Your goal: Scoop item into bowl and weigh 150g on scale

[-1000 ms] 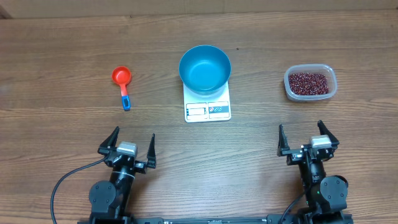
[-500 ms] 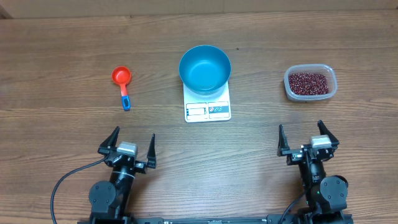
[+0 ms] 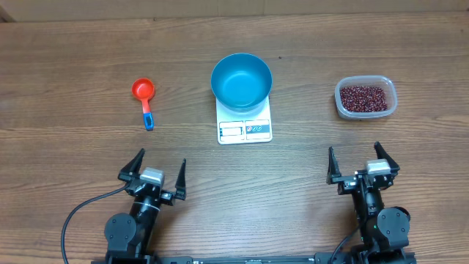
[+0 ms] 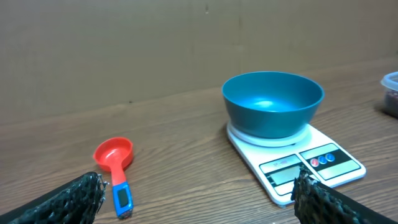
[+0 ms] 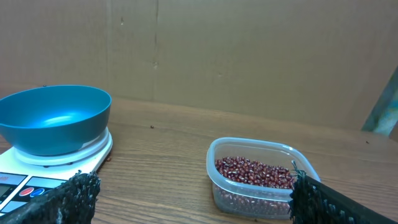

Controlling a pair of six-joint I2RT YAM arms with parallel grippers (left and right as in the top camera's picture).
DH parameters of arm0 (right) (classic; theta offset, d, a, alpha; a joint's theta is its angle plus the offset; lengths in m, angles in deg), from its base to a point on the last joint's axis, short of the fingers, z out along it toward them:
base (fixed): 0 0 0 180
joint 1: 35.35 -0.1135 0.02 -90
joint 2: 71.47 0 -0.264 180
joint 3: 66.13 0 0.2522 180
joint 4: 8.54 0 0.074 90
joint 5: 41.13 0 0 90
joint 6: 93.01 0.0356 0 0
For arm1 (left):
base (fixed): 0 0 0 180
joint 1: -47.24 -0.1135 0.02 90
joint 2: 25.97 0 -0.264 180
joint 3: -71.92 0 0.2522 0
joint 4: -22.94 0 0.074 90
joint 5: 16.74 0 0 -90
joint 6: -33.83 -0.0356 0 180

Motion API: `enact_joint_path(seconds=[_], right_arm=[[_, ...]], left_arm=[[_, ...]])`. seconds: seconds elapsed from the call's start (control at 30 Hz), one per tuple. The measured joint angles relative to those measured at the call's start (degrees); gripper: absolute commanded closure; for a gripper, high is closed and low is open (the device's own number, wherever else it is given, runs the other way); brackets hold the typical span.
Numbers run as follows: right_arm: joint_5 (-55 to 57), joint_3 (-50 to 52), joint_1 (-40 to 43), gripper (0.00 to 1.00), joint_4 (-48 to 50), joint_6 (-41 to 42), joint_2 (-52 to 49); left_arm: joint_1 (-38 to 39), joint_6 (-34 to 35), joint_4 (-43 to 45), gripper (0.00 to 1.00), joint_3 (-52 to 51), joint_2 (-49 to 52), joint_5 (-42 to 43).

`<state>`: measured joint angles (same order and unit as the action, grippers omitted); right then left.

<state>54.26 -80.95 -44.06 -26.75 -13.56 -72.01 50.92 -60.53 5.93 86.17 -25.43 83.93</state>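
Atop the scale [image 3: 245,130] sits the empty blue bowl [image 3: 241,81], ready for weighing; red scoop [image 3: 144,94] lies before the left pincer [image 3: 162,157], beans [image 3: 362,96] before the right pincer [image 3: 353,150], both spread, empty.

The bowl [image 3: 241,81] is blue, the scale [image 3: 245,130] white, the beans [image 3: 364,96] red-brown, the scoop [image 3: 143,90] red.
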Motion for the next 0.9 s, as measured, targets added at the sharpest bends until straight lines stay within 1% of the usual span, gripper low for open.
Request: enact_joint_path(seconds=[0.27,0.47,0.57,0.7,0.8,0.9], right_arm=[[0.0,0.0,0.0,0.00,0.0,0.0,0.0],[0.0,0.0,0.0,0.00,0.0,0.0,0.0],[0.0,0.0,0.0,0.00,0.0,0.0,-0.1],[0.0,0.0,0.0,0.00,0.0,0.0,-0.1],[0.0,0.0,0.0,0.00,0.0,0.0,-0.1],[0.0,0.0,0.0,0.00,0.0,0.0,-0.1]], left_arm=[[0.0,0.0,-1.8,0.00,1.9,1.0,1.4],[0.0,-0.3,-4.5,0.00,9.7,8.9,1.8],[0.0,-0.5,-6.8,0.00,15.4,15.5,1.8],[0.0,-0.5,-12.6,0.00,25.4,26.5,2.0],[0.0,-0.5,-19.7,0.00,34.9,35.4,2.1],[0.0,-0.5,-29.1,0.00,46.9,45.4,2.3]])
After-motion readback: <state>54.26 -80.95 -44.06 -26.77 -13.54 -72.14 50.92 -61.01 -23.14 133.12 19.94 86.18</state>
